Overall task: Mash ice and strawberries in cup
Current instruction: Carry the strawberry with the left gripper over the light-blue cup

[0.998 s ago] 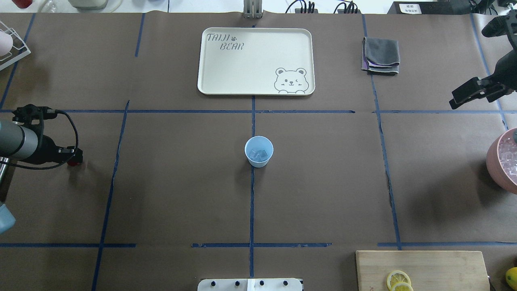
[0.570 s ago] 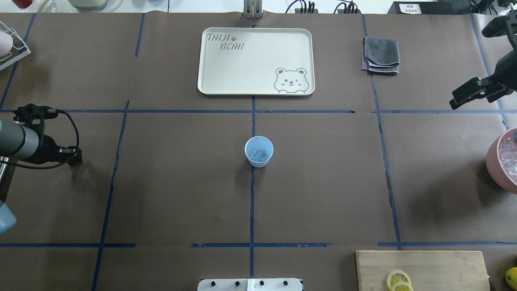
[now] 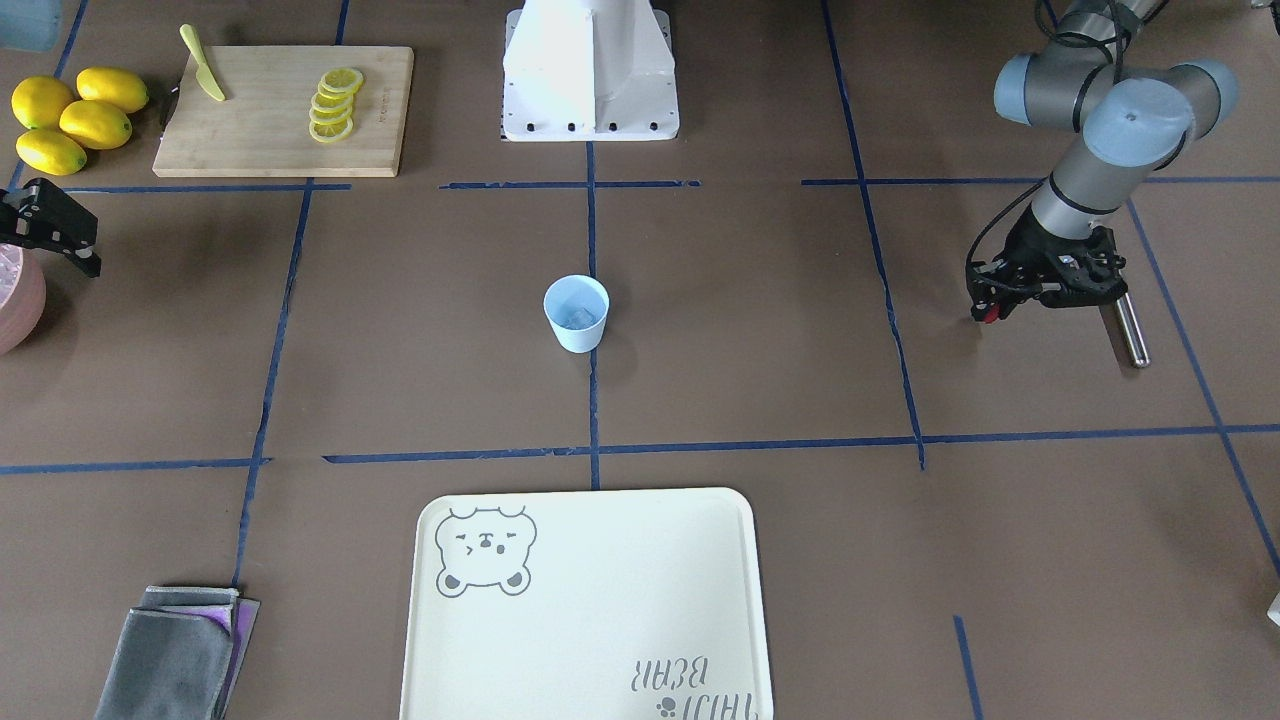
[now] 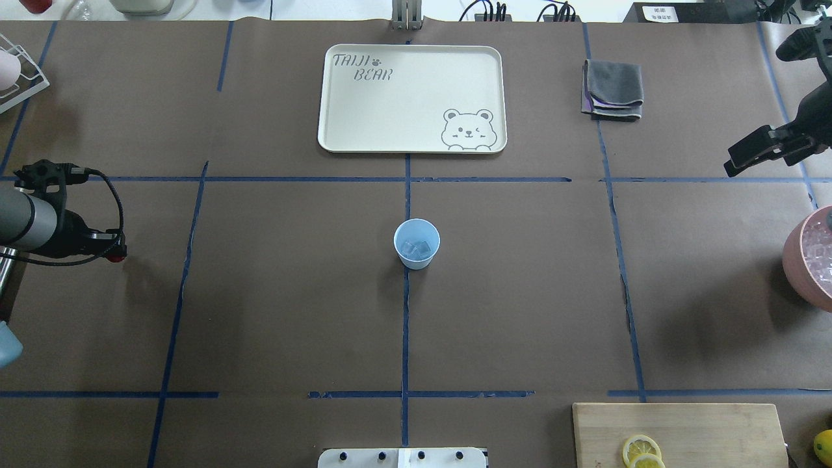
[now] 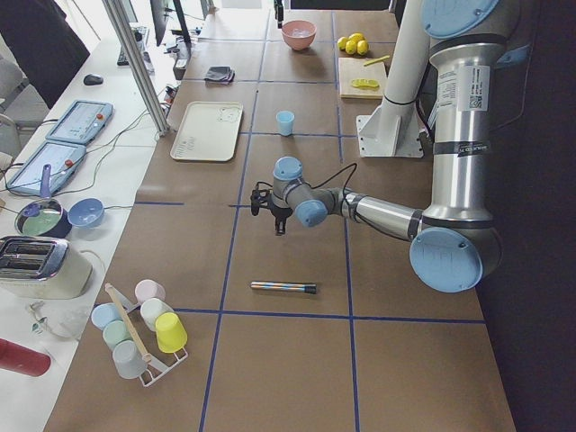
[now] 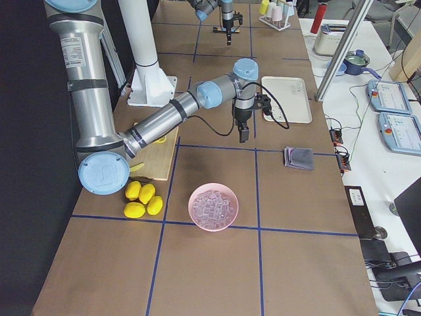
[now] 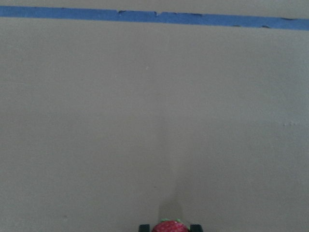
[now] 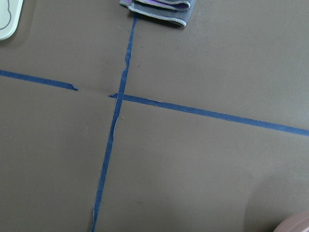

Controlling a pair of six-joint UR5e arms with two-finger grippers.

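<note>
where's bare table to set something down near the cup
Bare paper all round the cup: between it and the tray, and toward the left gripper. Crowded on the robot's right: pink bowl, cutting board, cloth.

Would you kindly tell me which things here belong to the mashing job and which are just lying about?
Job: cup, ice inside; strawberry, in the left fingers; pink ice bowl; probably the metal rod.
Lying about: tray, cloth, lemons, cutting board, knife, cup rack, toaster.
</note>
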